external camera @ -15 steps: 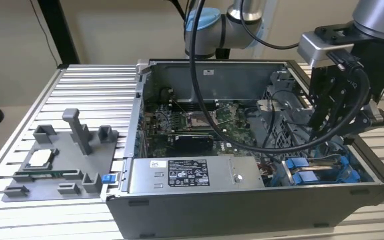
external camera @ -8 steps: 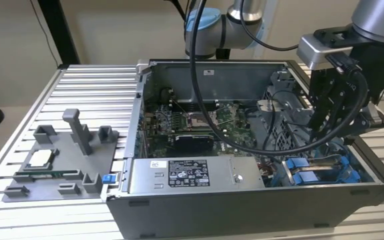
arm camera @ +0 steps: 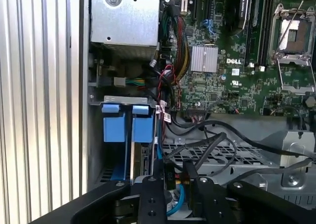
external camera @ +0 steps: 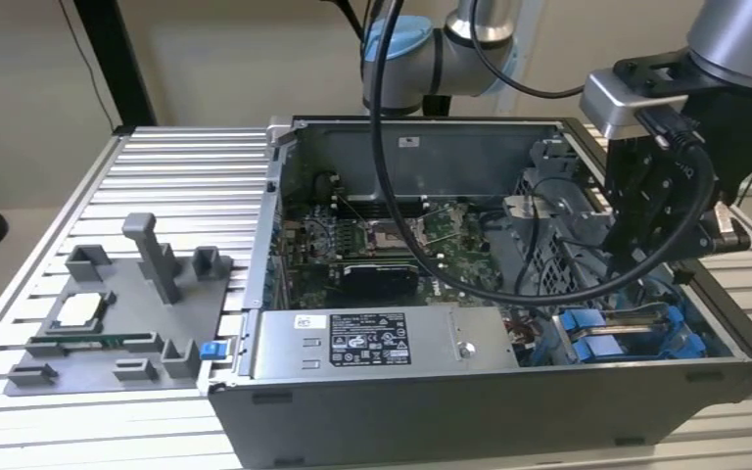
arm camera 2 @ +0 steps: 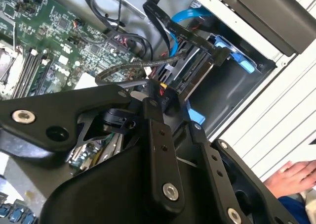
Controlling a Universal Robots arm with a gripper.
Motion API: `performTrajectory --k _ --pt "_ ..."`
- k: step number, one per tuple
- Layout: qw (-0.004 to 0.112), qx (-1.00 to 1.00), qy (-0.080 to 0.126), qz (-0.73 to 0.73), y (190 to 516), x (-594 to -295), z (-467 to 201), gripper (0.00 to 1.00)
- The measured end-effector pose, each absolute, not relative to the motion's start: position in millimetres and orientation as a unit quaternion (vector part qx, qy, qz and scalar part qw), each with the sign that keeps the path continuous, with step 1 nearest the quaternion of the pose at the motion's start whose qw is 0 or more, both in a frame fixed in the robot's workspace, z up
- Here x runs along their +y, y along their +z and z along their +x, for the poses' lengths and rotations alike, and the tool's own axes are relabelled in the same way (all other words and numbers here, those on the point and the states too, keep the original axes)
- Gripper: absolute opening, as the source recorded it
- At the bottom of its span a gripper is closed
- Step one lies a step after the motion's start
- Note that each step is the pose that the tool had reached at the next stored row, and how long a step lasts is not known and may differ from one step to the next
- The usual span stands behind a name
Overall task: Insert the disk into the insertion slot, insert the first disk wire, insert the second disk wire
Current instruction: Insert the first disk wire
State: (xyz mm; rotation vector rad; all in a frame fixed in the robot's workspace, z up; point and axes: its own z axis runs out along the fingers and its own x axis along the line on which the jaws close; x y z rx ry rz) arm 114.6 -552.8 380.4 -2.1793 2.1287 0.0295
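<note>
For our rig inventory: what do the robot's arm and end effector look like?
The arm is silver-grey tubing with a light-blue joint cap, and black cables loop down off it. The end effector is black, with two flat fingers drilled with holes and fastened by silver screws.

The exterior view looks down from above at an open computer case (external camera: 481, 401) on a ribbed desk (external camera: 180, 176), far enough back to take in both. Both wrist views sit close inside the case, looking past the gripper (arm camera: 174, 177) (arm camera 2: 165, 103), the second tilted. All three views share the motherboard (external camera: 376, 245) (arm camera: 222, 75) (arm camera 2: 49, 31) and the blue insertion slot (external camera: 625, 333) (arm camera: 126, 127) (arm camera 2: 237, 61), near and at the exterior view's right.
</note>
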Motion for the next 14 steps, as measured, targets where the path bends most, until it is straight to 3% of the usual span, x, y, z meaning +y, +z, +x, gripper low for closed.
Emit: performTrajectory --k 4,14 --pt "0.053 0.698 0.015 -0.714 380.4 -552.8 114.6 0.00" --pt "0.053 0.698 0.016 -0.714 379.5 -553.7 114.6 0.00"
